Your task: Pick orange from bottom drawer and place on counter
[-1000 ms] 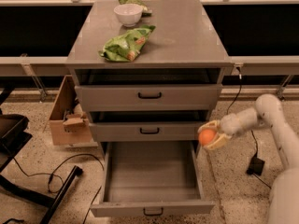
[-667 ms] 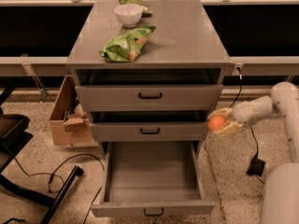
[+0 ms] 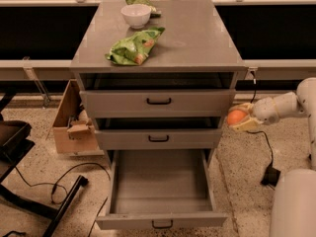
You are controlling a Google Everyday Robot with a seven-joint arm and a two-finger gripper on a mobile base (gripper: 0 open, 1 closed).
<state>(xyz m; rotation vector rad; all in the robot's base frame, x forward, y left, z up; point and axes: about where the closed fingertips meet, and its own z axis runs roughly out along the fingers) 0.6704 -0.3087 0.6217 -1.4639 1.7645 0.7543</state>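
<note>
my gripper (image 3: 240,119), apparently clamped on the orange (image 3: 235,116), hangs with the counter (image 3: 197,38) above it and to its left.

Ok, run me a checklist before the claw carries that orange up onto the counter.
1. Orange gripped in claw: ok.
2. Claw out of the bottom drawer, off to its right: ok.
3. Claw higher than the counter edge: not ok, it sits below it.
4. Bare landing spot on the counter's right half: ok.
5. White bowl and green bag away from that spot: ok.
</note>
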